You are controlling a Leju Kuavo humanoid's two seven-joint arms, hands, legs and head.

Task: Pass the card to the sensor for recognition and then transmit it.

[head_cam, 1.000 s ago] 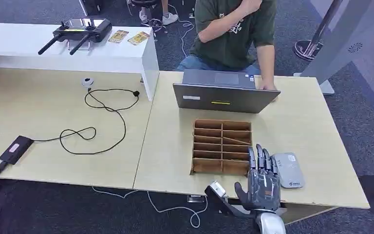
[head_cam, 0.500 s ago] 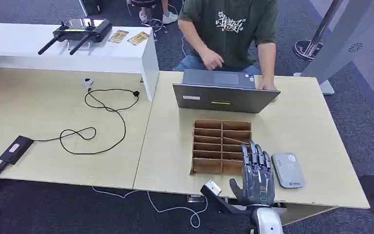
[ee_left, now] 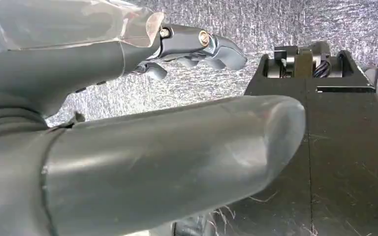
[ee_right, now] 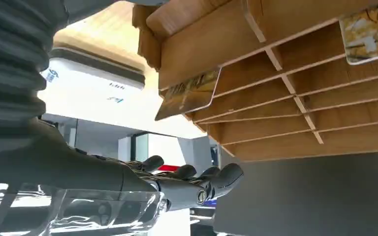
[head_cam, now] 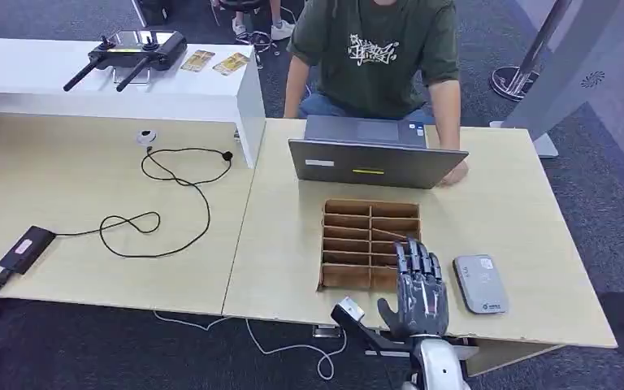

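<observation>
Right hand (head_cam: 419, 288), fingers spread and empty, hovers at the divided wooden box's (head_cam: 369, 244) 5 o'clock corner; card (ee_right: 189, 92) stands in a slot, sensor (head_cam: 480, 283) at 3 o'clock. Left hand (ee_left: 128, 123) hangs empty, fingers apart. Risk: thick fingers may jam between the narrow dividers and shove the box across the counter (head_cam: 284, 236).

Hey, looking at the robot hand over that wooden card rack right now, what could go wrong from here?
1. The right robot hand hovers open over the near-right corner of the wooden rack. The card stands in a narrow slot, so the fingers may catch a divider instead of pinching it.
2. The rack looks light and loose on the table; a push might slide it toward the laptop.
3. The sensor lies close beside the hand; a sideways swing may knock it.
</observation>
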